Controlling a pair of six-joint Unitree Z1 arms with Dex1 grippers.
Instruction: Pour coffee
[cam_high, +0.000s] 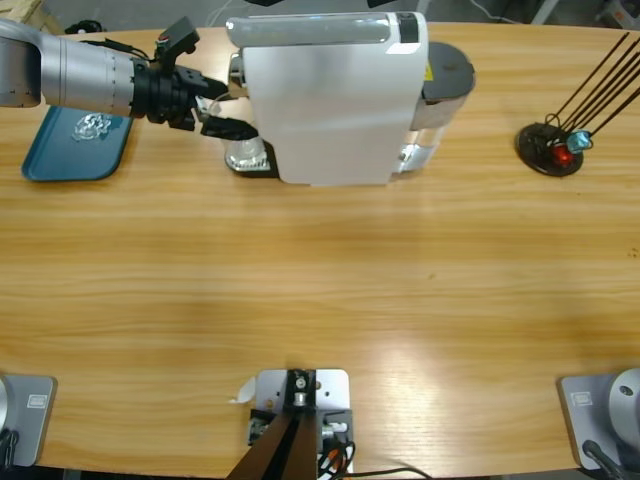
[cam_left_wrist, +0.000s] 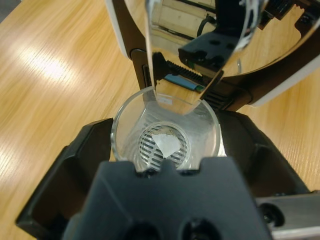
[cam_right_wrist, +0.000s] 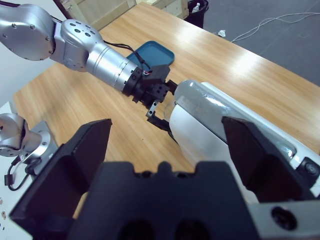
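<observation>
Left gripper (cam_left_wrist: 165, 165), jaws spread around the empty glass (cam_left_wrist: 165, 137) under the coffee machine (cam_high: 325, 95), must close next.

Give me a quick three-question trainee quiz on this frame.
1. True or false: the glass cup is full of coffee.
2. In the high view, the teal tray lies: A) left of the coffee machine; B) right of it; C) under it.
3. Which machine does the open right end effector look down on?

Key: 1 false, the drip grid shows through the cup's bottom. 2 A. 3 coffee machine.
</observation>
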